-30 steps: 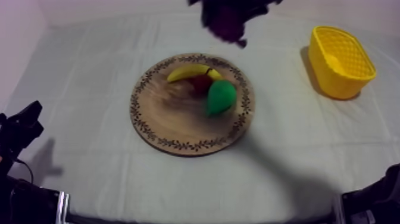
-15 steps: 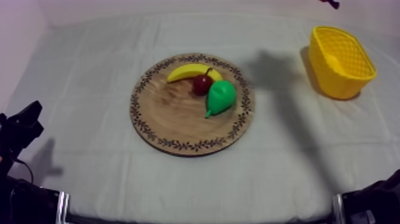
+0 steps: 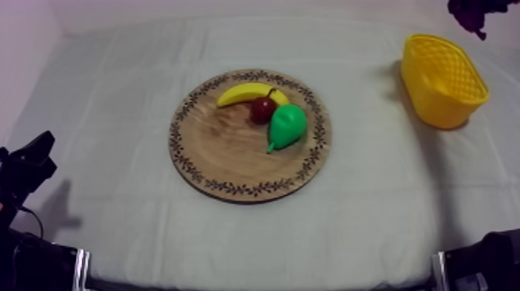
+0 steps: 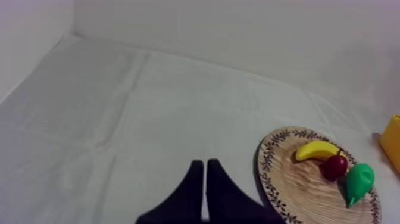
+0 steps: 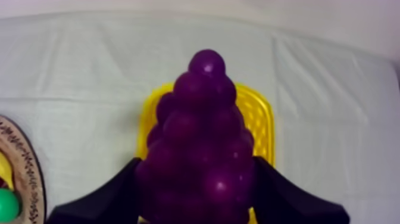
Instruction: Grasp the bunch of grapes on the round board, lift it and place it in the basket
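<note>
Right end effector (image 5: 196, 170) clamped on grapes (image 5: 201, 131), one black finger either side. Basket (image 5: 265, 122) straight ahead of the fingers, past the bunch. Left end effector (image 4: 204, 179) pressed together, holding nothing, low over the table (image 4: 119, 119)'s creased grey-white cloth. Board (image 4: 286, 179) near it, carrying banana (image 4: 318, 150), small red fruit (image 4: 335, 167) and pear (image 4: 359, 182). Pale wall (image 4: 238, 30) beyond.

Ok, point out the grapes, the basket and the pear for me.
bunch of grapes (image 5: 202, 155), right wrist view, middle of the cluster.
yellow basket (image 3: 445, 112), top view, outer side wall.
pear (image 3: 287, 125), top view, its body.
</note>
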You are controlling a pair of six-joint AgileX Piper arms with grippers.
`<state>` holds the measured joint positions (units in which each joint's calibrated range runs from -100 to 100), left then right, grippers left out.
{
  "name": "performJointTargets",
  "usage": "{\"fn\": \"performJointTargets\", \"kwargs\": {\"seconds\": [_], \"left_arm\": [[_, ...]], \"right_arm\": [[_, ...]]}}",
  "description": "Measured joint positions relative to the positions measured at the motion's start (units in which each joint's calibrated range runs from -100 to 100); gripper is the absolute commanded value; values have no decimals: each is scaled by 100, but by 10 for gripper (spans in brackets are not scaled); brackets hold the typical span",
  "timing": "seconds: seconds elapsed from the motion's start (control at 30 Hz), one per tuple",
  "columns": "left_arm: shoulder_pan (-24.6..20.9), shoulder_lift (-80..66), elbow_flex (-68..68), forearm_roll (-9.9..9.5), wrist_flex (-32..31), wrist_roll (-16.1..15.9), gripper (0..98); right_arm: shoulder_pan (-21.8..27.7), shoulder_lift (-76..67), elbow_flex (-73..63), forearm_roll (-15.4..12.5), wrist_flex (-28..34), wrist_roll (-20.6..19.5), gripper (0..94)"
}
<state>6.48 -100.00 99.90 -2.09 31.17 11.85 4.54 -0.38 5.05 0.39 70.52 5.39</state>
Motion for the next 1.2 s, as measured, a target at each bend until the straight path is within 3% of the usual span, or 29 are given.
{"fn": "performJointTargets", "kwargs": {"seconds": [0.37,0.67,0.77,1.0,1.2], "left_arm": [[0,0,0,0,0,0,1],[0,0,0,0,0,0,1],[0,0,0,0,0,0,1],[0,0,0,0,0,0,1],[0,0,0,0,0,0,1]], "right_arm": [[325,1276,-278,-202,516,-66,306],[394,2309,-728,-203,888,-104,319],[401,2548,-752,-210,913,-70,376],[389,2778,-650,-247,736,69,664],[346,2667,-446,-229,282,27,693]]}}
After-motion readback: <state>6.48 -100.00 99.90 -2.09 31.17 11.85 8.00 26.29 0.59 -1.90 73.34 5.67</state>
